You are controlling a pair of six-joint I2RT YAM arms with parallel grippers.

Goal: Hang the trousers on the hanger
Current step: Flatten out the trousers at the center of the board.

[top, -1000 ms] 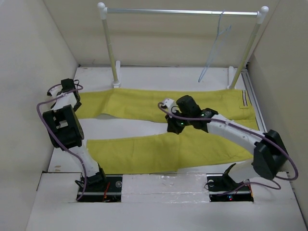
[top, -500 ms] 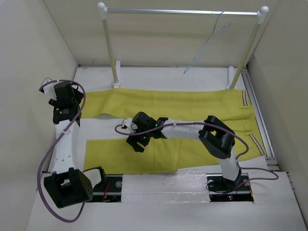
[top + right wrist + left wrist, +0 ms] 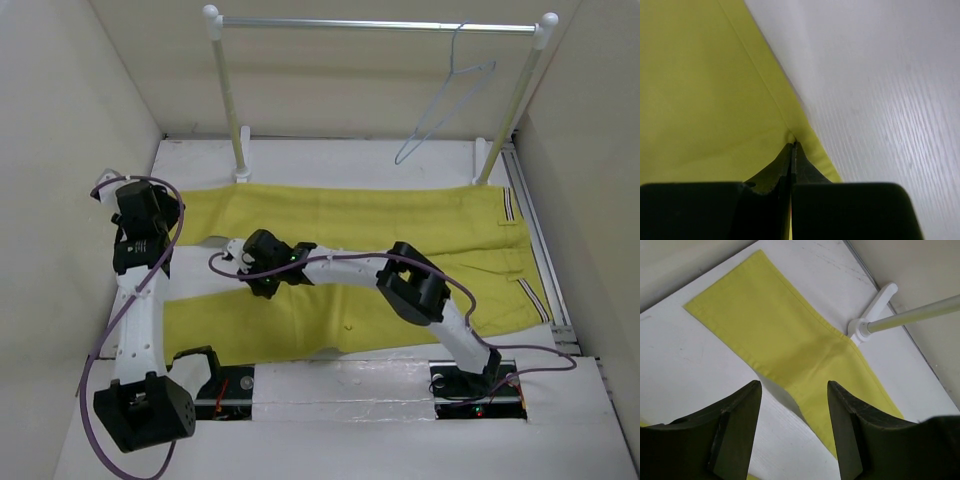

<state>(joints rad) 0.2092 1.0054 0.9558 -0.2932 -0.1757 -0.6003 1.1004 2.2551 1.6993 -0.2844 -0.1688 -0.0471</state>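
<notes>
The mustard-yellow trousers (image 3: 400, 215) lie flat on the white table, legs to the left and the striped waistband at the right. The pale wire hanger (image 3: 447, 98) hangs on the rail at the back right, tilted. My right gripper (image 3: 260, 284) reaches far left; its jaws are shut on the upper edge of the near leg (image 3: 715, 90), with a small pucker of cloth at the tips of the right gripper (image 3: 793, 145). My left gripper (image 3: 146, 205) is open and empty above the table, looking down on the far leg's end (image 3: 775, 335).
A silver rail (image 3: 380, 24) on white posts (image 3: 228, 100) spans the back; one post foot (image 3: 875, 307) sits against the far leg. Beige walls close in the left, right and back. Bare white table (image 3: 200, 268) shows between the two legs.
My right arm has stretched further left along the near leg's upper edge, and that leg's end has shifted left. The hanger has swung on the rail. My left gripper shifted slightly.
</notes>
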